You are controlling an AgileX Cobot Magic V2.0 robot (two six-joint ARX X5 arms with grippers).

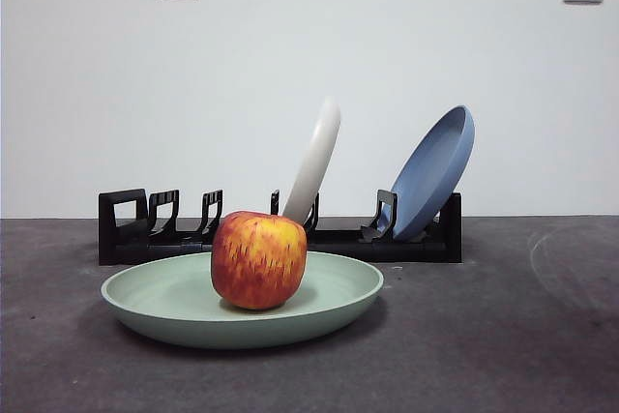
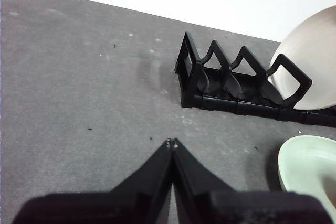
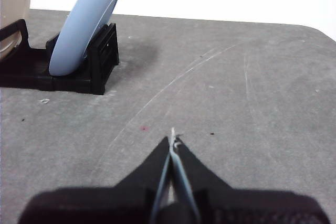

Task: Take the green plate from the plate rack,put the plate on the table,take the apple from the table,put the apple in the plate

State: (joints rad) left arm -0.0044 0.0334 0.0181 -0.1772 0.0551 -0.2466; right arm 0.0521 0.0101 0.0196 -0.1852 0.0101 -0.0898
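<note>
From the front, the apple (image 1: 258,259) sits inside the green plate (image 1: 242,302), a little right of its middle; the plate lies flat on the table (image 1: 522,336), just in front of the plate rack (image 1: 280,229); a cream-white plate (image 1: 314,162) and a blue plate (image 1: 430,173) lean in the rack's right half; no arm shows in this view, so the task looks finished and what remains, by my judgement, is only to keep both arms well clear so nothing nudges the plate.

In the left wrist view, the left gripper (image 2: 171,144) has its jaws pressed together with nothing between them, above bare table; the boxy left end of the rack (image 2: 236,82) lies beyond it, and a curve of the green plate's rim (image 2: 307,169) shows off to one side, near but not touching; only a sliver of the apple is in sight here.

In the right wrist view, the right gripper (image 3: 173,140) is likewise pressed together and holding nothing; it hangs over bare table, well apart from the rack's right end (image 3: 100,61) where the blue plate (image 3: 86,22) stands; neither apple nor green plate appears.
</note>
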